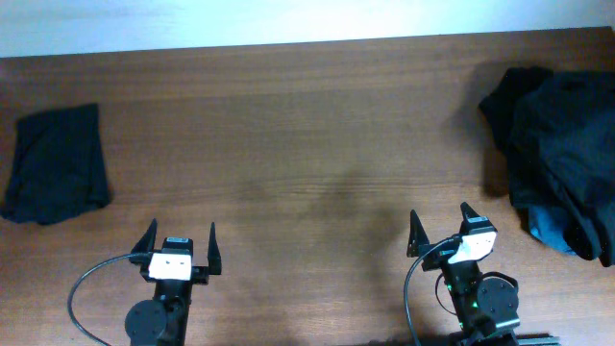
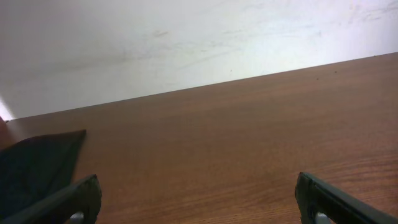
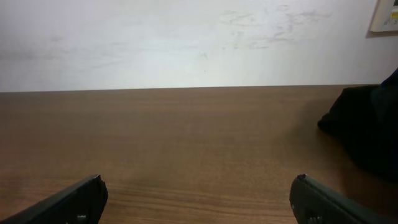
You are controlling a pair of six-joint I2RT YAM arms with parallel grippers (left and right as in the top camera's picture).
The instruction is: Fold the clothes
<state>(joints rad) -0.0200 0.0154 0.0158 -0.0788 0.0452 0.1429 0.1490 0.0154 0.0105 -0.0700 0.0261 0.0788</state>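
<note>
Two arms at the near edge of the table (image 1: 307,144), both pincers open and holding nothing.

Left gripper (image 1: 181,238): jaws spread wide, tips pointing toward the far edge, only bare wood between them. Right gripper (image 1: 442,223): the same, spread wide, angled slightly to the left, touching no cloth. Clothes lie in two places, well apart. At the left end, a flat black garment (image 1: 56,163) lies beyond and to the left of the left gripper; one corner of it shows in the left wrist view. At the right end is a rumpled heap of black fabric (image 1: 562,135), running off the frame edge. A blue piece (image 1: 548,228) pokes out from under its near side. The heap's dark edge shows at the right of the right wrist view. A pale wall (image 3: 186,37) stands behind the table.
</note>
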